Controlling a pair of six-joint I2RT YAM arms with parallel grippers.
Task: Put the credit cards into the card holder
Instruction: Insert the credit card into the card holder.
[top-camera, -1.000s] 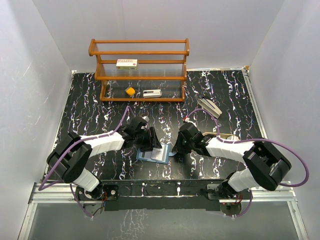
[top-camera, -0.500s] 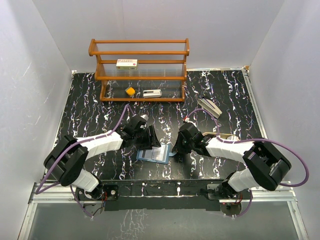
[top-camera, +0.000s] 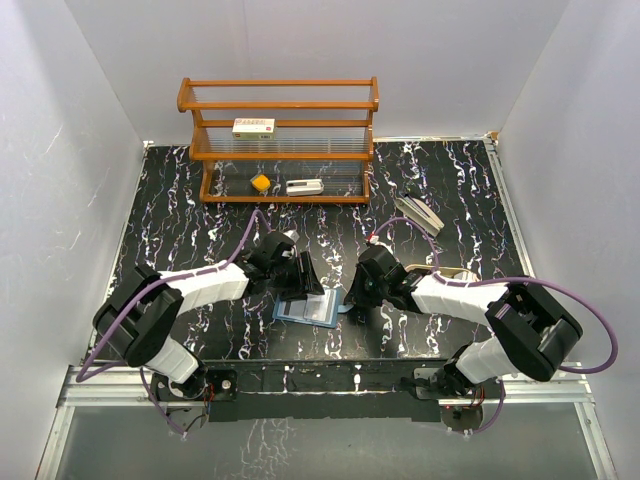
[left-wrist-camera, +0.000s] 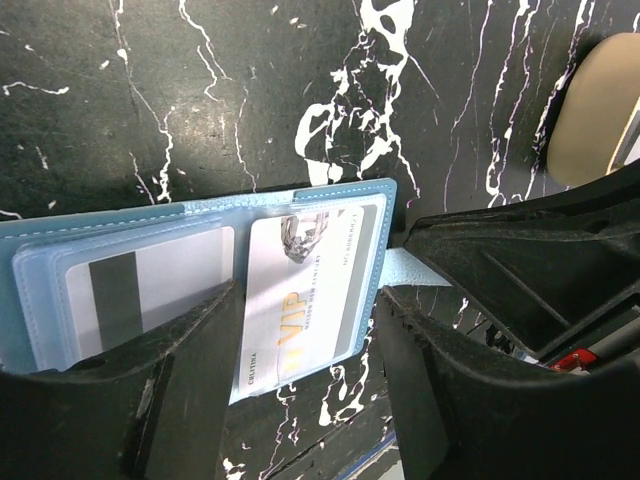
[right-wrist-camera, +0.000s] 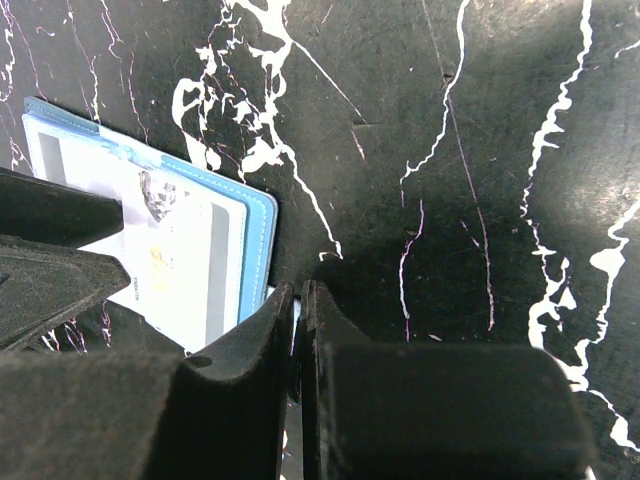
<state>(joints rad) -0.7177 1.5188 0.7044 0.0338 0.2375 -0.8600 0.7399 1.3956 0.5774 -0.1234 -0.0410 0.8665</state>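
The blue card holder (top-camera: 305, 309) lies open on the table between the arms. In the left wrist view its clear slots hold a pale grey card with a dark stripe (left-wrist-camera: 150, 290) and a silvery card marked VIP (left-wrist-camera: 310, 290). My left gripper (left-wrist-camera: 308, 300) is open, its fingers straddling the VIP card's near end; from above it (top-camera: 303, 282) sits over the holder's far edge. My right gripper (right-wrist-camera: 298, 288) is shut on the holder's pale blue clasp tab (left-wrist-camera: 415, 268) at the holder's right edge (right-wrist-camera: 255, 240). A few more pale and dark cards (top-camera: 418, 213) lie at the back right.
A wooden rack (top-camera: 278, 140) stands at the back with a white box with red marks (top-camera: 254, 127), a small orange thing (top-camera: 260, 182) and a white item (top-camera: 304, 186). A tan oval tray (top-camera: 455, 272) lies behind my right arm, also in the left wrist view (left-wrist-camera: 600, 110).
My left gripper drew slightly back and left half a second ago, then came back over the holder. The right gripper and the holder have stayed put.
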